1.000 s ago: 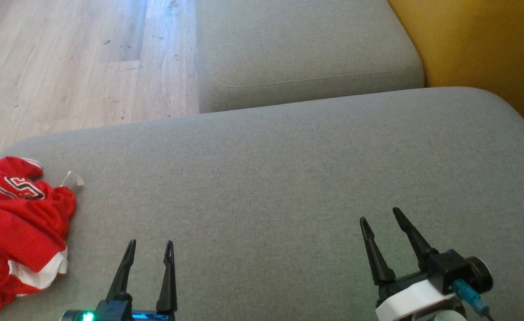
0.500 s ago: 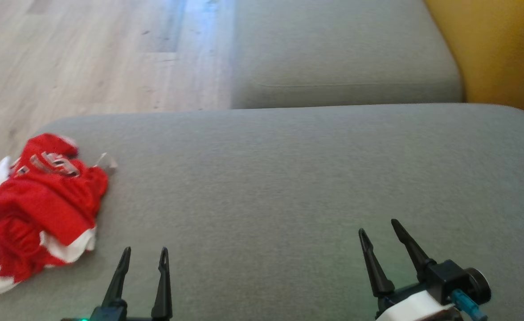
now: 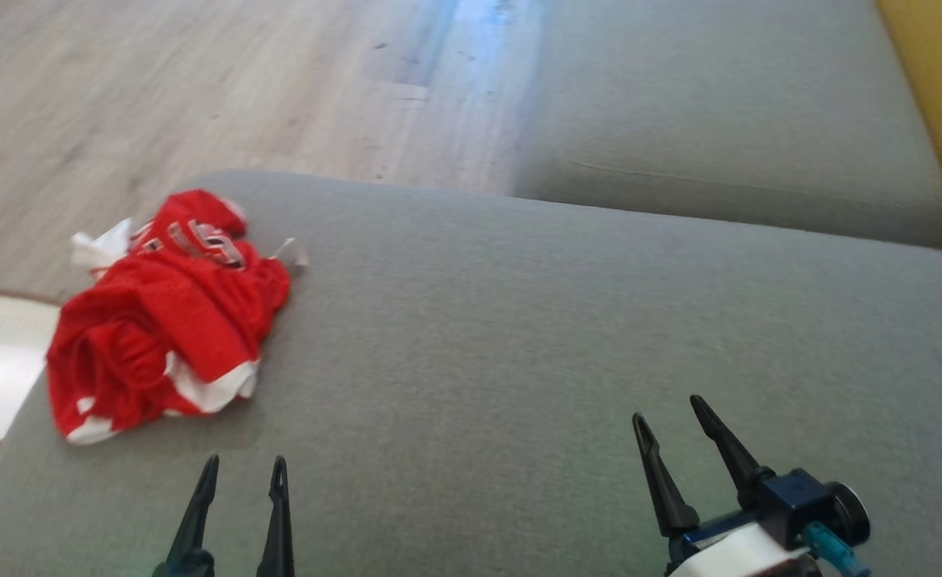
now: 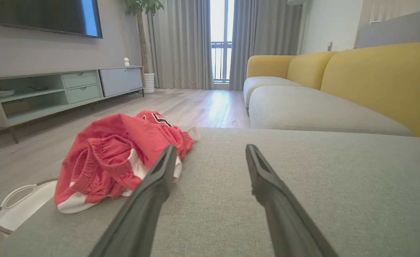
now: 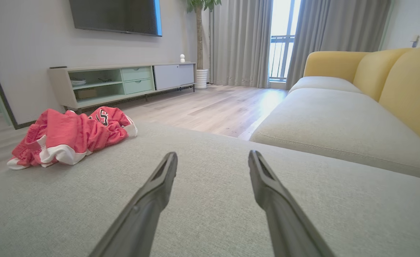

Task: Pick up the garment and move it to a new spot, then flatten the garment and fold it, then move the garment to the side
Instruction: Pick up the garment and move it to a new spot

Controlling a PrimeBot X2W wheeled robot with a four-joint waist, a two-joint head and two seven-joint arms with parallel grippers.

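**Red garment heaped at the cushion's left end**

A white basket (image 4: 44,191) with a loop handle and a brown-edged rim stands on the wooden floor (image 3: 118,96) beside the cushion; its inside is mostly hidden. The garment (image 3: 163,316), red mesh with white trim, an elastic waistband and dark lettering, lies crumpled on the grey woven cushion (image 3: 519,361) near its left edge. The left tool (image 3: 246,461), fingers apart and holding nothing, sits near the garment without touching it. The right tool (image 3: 666,409), fingers likewise apart and holding nothing, hovers well apart from it. Behind the cushion stands a sofa with a smooth, rounded yellow back (image 4: 374,78).
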